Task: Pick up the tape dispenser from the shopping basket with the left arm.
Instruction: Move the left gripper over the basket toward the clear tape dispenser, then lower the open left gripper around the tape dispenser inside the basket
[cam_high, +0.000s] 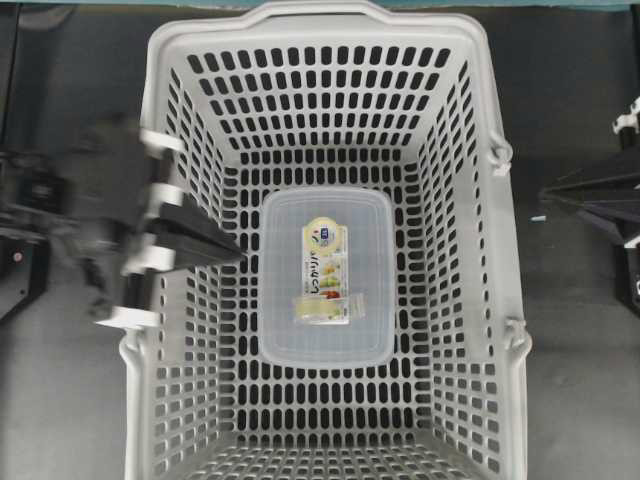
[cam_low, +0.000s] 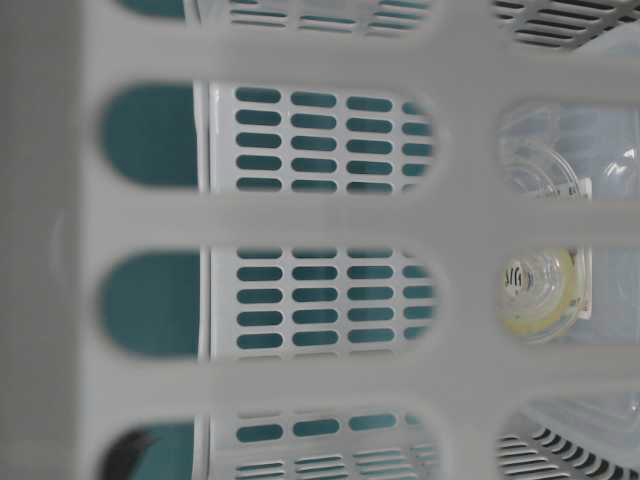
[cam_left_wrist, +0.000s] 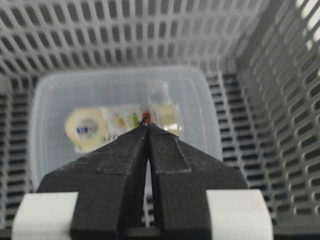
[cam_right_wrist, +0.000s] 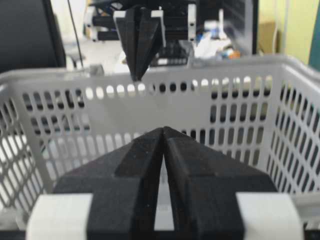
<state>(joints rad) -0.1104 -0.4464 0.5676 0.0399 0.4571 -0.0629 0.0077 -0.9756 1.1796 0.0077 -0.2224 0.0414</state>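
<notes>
Tape dispenser lies on the lid of the clear food container on the shopping basket floor. Left gripper, jaws pressed together and empty, reaches over the basket's left wall toward the container. Right gripper, also closed, is outside the basket.

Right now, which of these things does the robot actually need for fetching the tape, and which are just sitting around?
Needed for the job:
- tape dispenser, lying on the container's lid
- shopping basket holding it
- left gripper, fingers shut, poised over the basket's left wall

Just lying about:
- translucent food container with printed label
- right gripper, shut, outside the basket
</notes>
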